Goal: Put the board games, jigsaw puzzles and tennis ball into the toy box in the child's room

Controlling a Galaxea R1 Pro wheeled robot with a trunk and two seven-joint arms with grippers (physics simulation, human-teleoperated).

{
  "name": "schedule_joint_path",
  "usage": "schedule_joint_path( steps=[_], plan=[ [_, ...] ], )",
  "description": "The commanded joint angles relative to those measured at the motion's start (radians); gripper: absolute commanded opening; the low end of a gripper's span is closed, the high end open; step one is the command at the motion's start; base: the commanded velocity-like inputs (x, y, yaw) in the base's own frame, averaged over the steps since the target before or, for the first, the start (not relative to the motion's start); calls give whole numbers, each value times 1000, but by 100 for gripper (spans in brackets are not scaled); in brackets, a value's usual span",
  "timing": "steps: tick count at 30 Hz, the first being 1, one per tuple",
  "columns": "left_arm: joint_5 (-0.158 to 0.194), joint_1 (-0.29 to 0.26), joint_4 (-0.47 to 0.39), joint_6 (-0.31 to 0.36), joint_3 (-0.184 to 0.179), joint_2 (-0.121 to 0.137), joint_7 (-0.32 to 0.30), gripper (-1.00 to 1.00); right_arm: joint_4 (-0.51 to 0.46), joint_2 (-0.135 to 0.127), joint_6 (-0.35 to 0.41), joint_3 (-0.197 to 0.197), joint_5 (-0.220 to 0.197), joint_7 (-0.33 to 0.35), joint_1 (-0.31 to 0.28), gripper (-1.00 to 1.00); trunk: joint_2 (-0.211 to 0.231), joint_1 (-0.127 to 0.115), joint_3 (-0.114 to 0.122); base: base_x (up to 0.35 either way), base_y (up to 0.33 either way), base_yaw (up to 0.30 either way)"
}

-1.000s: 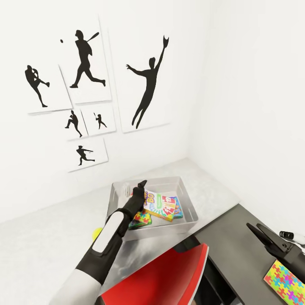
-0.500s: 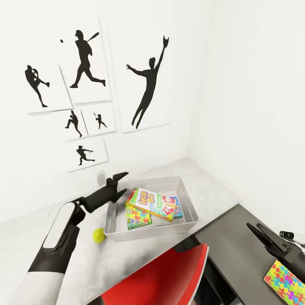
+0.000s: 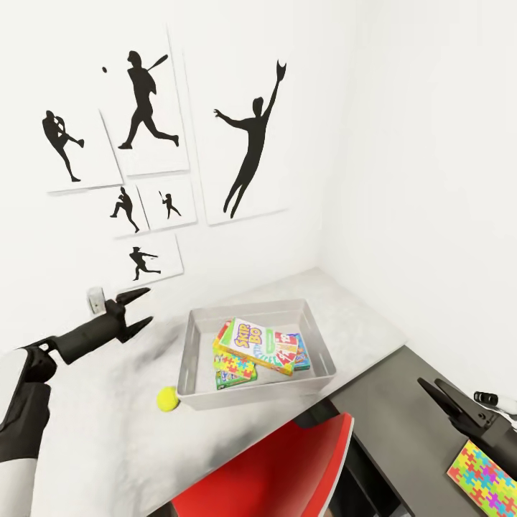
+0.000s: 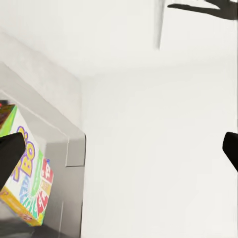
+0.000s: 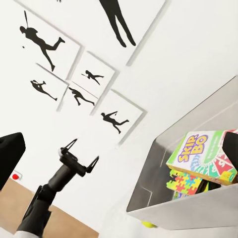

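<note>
The light-grey toy box stands on the pale table near the wall corner. Inside it the Skip-Bo board game lies tilted on top of a mosaic jigsaw puzzle and a blue board game. The tennis ball rests on the table against the box's near left corner. My left gripper hovers open and empty, left of the box and above the table. My right gripper is open and empty over the dark cabinet, near a second jigsaw puzzle.
A red chair sits under the table's front edge. The lower dark-grey cabinet stands at the right. Baseball silhouette pictures hang on the white wall behind the table.
My left arm has swung left, from above the toy box to over the table beside it. The Skip-Bo box now lies uncovered in the toy box. The right arm has not moved.
</note>
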Motion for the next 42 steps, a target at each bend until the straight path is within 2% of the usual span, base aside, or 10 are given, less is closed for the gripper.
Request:
schedule_joint_path(
  steps=[1, 2, 4, 6, 8, 12, 15, 26, 33, 42],
  plan=[
    [39, 3, 0, 7, 3, 21, 10, 100, 0, 0, 6, 0, -4, 0, -1, 100, -2, 1, -2, 0, 0, 0],
    [93, 12, 0, 12, 2, 56, 10, 100, 0, 0, 6, 0, -4, 0, -1, 100, -2, 1, -2, 0, 0, 0],
    [147, 27, 0, 15, -8, 90, 10, 100, 0, 0, 6, 0, -3, 0, -1, 100, -2, 1, -2, 0, 0, 0],
    [241, 54, 1, 19, -47, 158, 9, 100, 0, 1, 5, 0, -3, 0, -1, 100, -2, 1, -1, 0, 0, 0],
    [284, 68, 1, 22, -78, 211, 9, 100, 0, 1, 5, 0, -3, 1, -1, 100, -2, 1, 1, 0, 0, 0],
    [315, 99, 4, 22, -134, 282, 9, 100, -1, 2, 5, 0, -3, 1, -1, 100, -2, 1, 6, 0, 0, 0],
    [324, 133, 8, 22, -161, 316, 9, 100, -1, 2, 4, 0, -3, 1, -1, 100, -2, 1, 10, 0, 0, 0],
    [323, 259, 74, 22, -179, 357, 8, 100, -2, 2, 3, 0, 2, 17, -1, 100, -2, 1, 28, 0, 0, 0],
    [283, 281, 166, 22, -181, 370, 6, 100, -2, 2, 2, 0, 3, 21, -1, 100, -2, 1, 39, 0, 0, 0],
    [235, 284, 194, 22, -172, 370, 8, 100, 0, 3, 0, 0, 4, 21, -1, 100, -2, 1, 54, 0, 0, 0]
  ],
)
